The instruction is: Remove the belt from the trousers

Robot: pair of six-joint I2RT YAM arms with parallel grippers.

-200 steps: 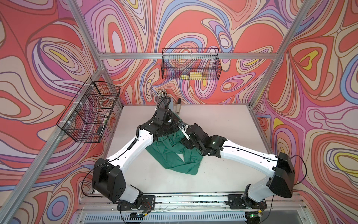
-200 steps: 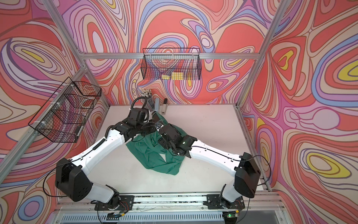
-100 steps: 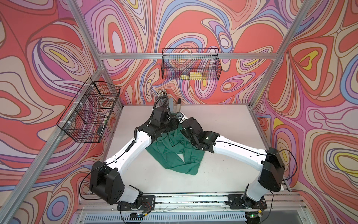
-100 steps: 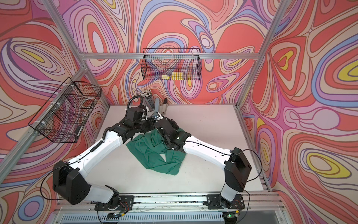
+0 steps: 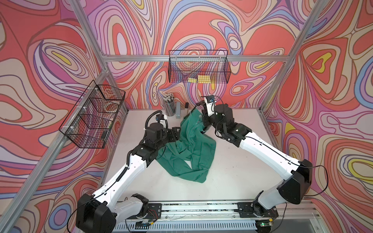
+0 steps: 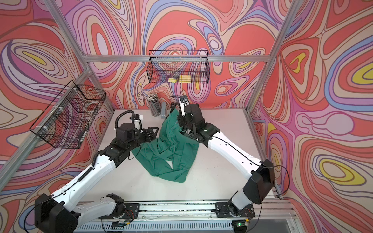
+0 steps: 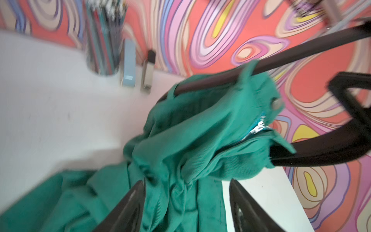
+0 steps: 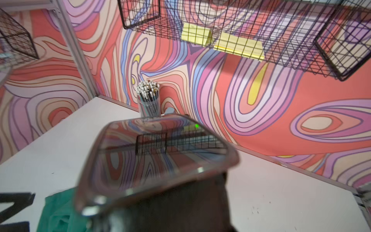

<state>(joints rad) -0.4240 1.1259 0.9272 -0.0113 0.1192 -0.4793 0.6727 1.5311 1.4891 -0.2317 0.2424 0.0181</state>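
Teal cloth fills the centre of the table (image 5: 232, 161). At ten o'clock of the heap the left gripper (image 6: 153, 132) stands wide and holds nothing, its fingers (image 7: 127, 210) either side of a hanging fold. The trousers (image 5: 187, 149) lie crumpled, their waist hoisted at twelve o'clock, near the pencil cup (image 5: 169, 106). The belt (image 7: 301, 52), black and taut, runs through a waistband loop (image 7: 247, 68) toward the right gripper (image 5: 198, 106) at one o'clock, which appears clamped narrow on the belt, though its fingertips are hidden. The step looks like drawing the belt out. It is best done with the left pinning the waistband beside the loop, then pulling along the band's line, lest the trousers ride up.
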